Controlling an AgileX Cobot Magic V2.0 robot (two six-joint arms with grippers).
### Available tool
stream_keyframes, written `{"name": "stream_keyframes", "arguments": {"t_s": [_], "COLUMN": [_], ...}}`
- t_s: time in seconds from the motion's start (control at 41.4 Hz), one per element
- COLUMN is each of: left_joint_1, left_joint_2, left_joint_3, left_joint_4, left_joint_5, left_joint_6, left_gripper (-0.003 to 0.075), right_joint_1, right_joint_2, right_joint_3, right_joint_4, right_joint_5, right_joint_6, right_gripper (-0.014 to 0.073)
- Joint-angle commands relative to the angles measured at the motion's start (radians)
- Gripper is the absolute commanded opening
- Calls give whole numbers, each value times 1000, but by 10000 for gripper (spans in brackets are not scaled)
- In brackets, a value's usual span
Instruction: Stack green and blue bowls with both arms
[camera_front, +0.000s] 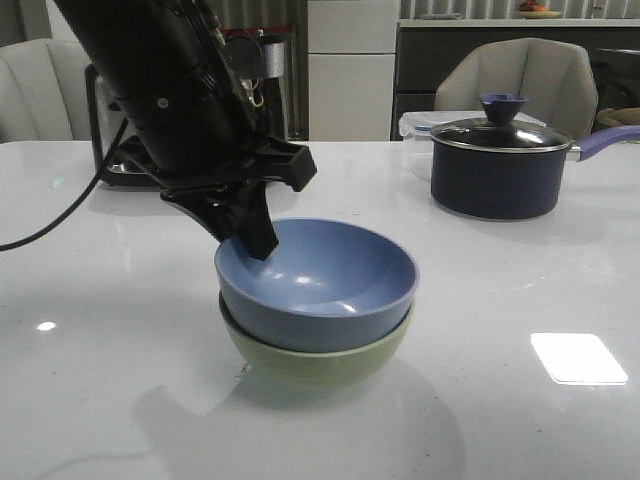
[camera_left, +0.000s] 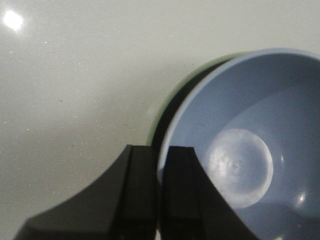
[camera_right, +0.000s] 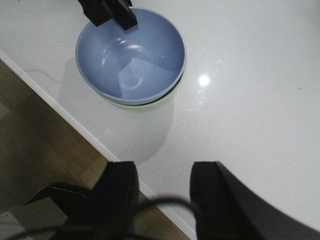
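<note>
The dusty blue bowl sits nested inside the pale green bowl on the white table, near its front. My left gripper reaches down from the upper left and is shut on the blue bowl's left rim, one finger inside and one outside. The left wrist view shows the blue bowl, a sliver of the green bowl and the left gripper pinching the rim. My right gripper is open and empty, high over the table's edge, away from the blue bowl. It is out of the front view.
A dark navy pot with a lid stands at the back right, a clear container behind it. The table edge and wooden floor show beside the stacked bowls. A black cable trails at the left.
</note>
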Motion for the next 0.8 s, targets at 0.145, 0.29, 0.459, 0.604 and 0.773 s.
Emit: {"name": "stream_keyframes", "arguments": {"t_s": [0.145,0.29,0.459,0.604,0.773], "left_joint_1": [-10,-10,-10,-10,-10], "left_joint_2": [-36,-60,-168,-307,-501], "left_joint_3": [-32,-32,-32,-32,17], "left_joint_4": [-34,-34,4,88,102], "left_joint_5": [-56,-71,-69,-24,6], "left_joint_6": [1,3,25,25,25], "left_gripper": [355,452,434,434,434], "right_joint_1": [1,1,1,1,1], "right_joint_2": [-8,-8,-8,-8,-8], "right_joint_3": [-24,-24,-24,-24,-24], "right_joint_4": [4,4,4,4,4], "right_joint_5": [-56,-56,-56,-56,-56], "right_joint_6": [-14,-14,-14,-14,-14], "right_gripper": [385,385,385,385,385]}}
